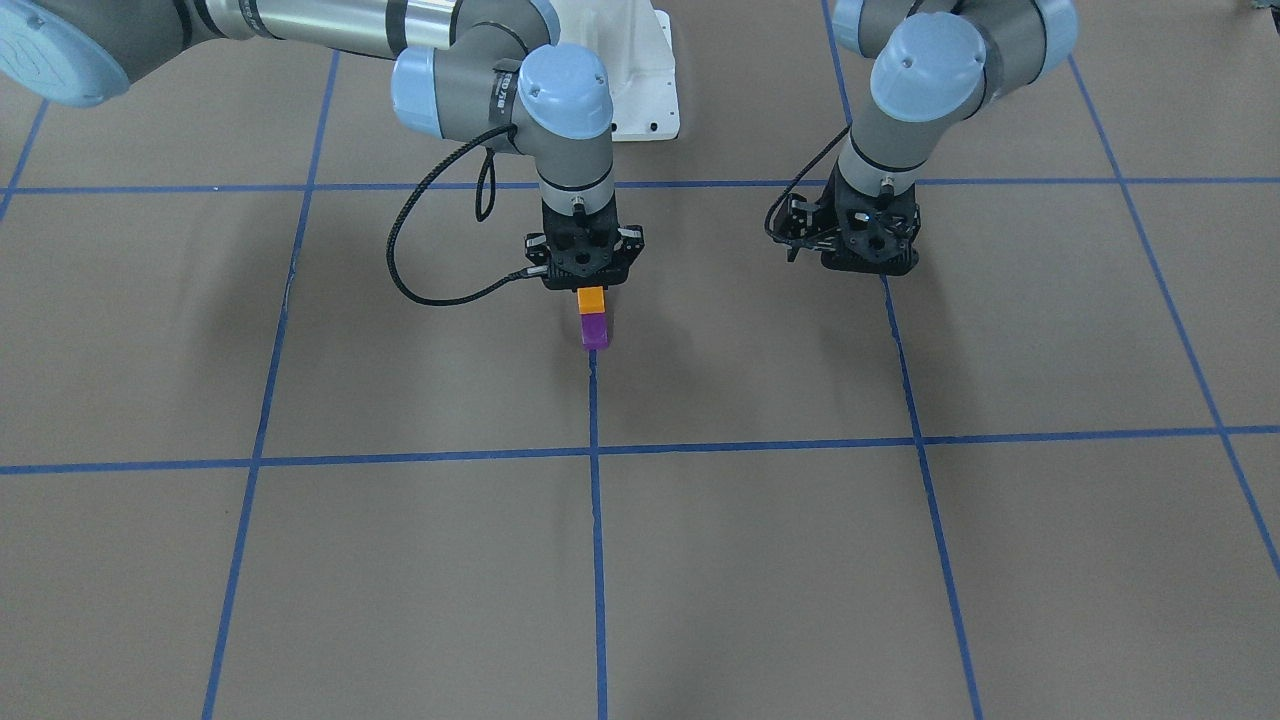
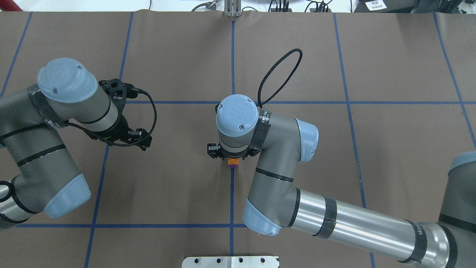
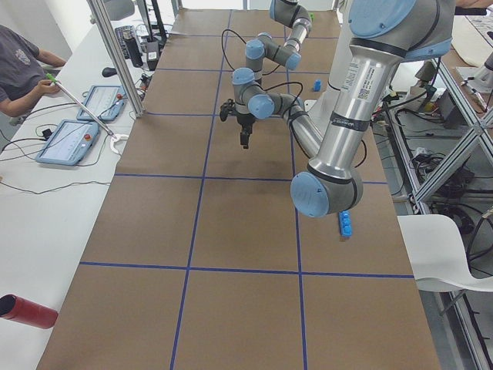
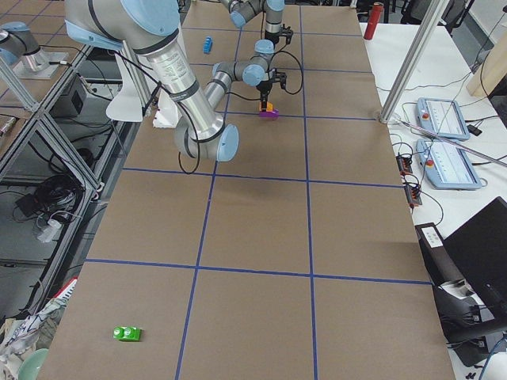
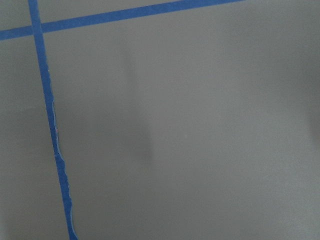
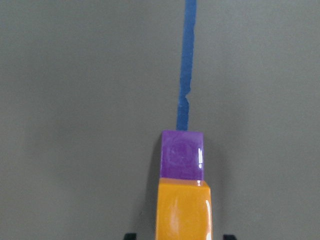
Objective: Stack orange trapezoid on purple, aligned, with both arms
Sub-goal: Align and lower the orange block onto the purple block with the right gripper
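The orange trapezoid (image 1: 591,300) sits in my right gripper (image 1: 586,285), which is opening around it at the table's middle. The purple brick (image 1: 594,331) stands on the brown table straight below it, on a blue tape line. In the right wrist view the orange brick (image 6: 184,210) is just over the near edge of the purple one (image 6: 182,154), which still shows; I cannot tell whether they touch. Both also show in the overhead view: orange (image 2: 233,161), purple (image 2: 233,167). My left gripper (image 1: 858,262) hangs over bare table to the side; its fingers are visible.
A blue brick (image 3: 346,223) lies near the left arm's base, and a second one (image 4: 207,42) lies further along. A green brick (image 4: 127,333) lies at the near right end. The white base pedestal (image 1: 640,90) stands behind. An operator (image 3: 23,62) sits beside the table.
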`<state>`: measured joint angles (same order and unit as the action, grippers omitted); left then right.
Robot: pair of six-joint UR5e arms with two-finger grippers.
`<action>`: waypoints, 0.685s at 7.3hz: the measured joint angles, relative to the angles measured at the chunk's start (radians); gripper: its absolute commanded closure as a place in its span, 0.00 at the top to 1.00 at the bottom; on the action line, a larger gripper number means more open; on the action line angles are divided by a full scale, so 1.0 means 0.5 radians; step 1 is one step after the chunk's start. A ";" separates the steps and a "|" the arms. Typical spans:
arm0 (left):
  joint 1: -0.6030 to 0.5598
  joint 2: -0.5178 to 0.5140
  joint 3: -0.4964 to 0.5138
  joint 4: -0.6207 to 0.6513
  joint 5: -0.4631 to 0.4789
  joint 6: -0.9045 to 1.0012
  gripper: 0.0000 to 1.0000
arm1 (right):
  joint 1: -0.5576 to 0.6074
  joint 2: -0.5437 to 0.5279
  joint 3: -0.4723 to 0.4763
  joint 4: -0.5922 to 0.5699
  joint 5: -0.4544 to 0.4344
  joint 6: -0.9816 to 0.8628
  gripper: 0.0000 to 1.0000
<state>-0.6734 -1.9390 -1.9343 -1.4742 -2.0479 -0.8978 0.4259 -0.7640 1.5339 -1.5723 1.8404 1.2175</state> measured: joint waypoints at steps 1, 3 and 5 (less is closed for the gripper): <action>0.000 0.000 -0.001 0.000 0.000 -0.002 1.00 | -0.006 0.001 0.003 0.000 -0.013 -0.001 1.00; 0.000 -0.001 -0.006 0.000 0.000 -0.005 1.00 | 0.016 0.002 0.036 -0.006 0.006 -0.005 1.00; -0.013 0.005 -0.030 0.000 0.001 0.000 1.00 | 0.111 -0.018 0.189 -0.124 0.123 -0.007 1.00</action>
<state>-0.6801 -1.9363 -1.9494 -1.4742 -2.0472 -0.8980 0.4815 -0.7728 1.6282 -1.6341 1.9020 1.2140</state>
